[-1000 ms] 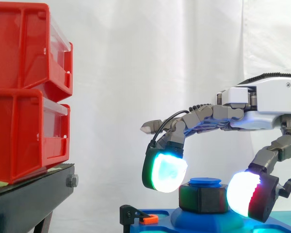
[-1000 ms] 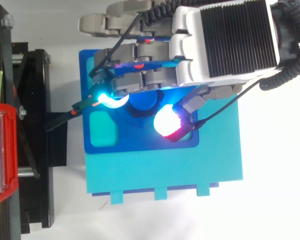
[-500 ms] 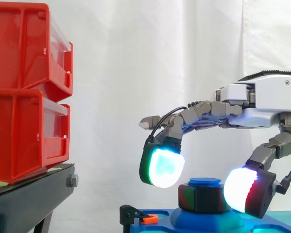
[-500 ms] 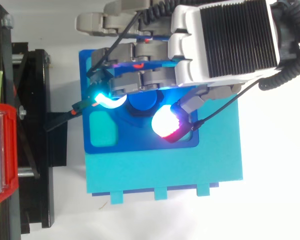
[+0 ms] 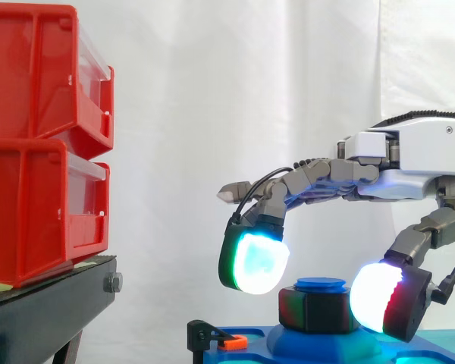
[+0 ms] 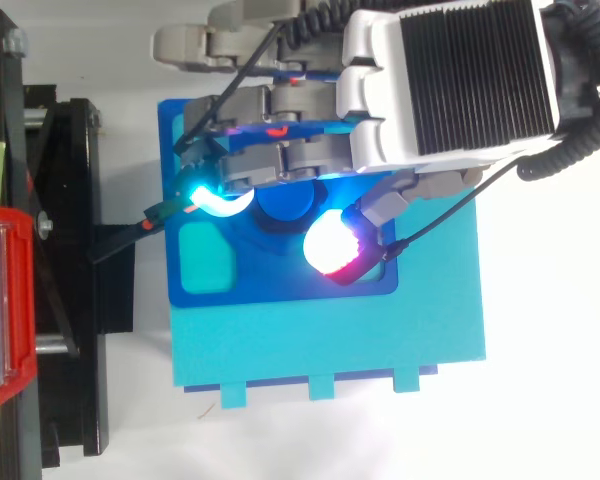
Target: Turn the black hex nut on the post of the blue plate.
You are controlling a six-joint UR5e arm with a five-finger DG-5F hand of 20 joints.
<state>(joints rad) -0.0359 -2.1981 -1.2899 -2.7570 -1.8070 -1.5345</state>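
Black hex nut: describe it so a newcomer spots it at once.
Start at the blue plate below the hand. A blue post rises from its middle, and the black hex nut rings it just under the round cap: black and flat-sided where its neighbours are blue and rounded.

The black hex nut (image 5: pixel 318 309) looked like matt plastic with a faint sheen, and the blue plate (image 6: pixel 280 285) under it was smooth moulded plastic, as was the paler teal slab (image 6: pixel 330 340) beneath. The robot hand (image 5: pixel 413 152) wore a glossy pale plastic shell. The red bins (image 5: pixel 38 136) were shiny plastic with clear fronts, the curtain (image 5: pixel 212 91) soft white cloth, and the stand (image 5: pixel 45 311) dull black, with a grey metal bolt head (image 5: pixel 113 283) at its edge.
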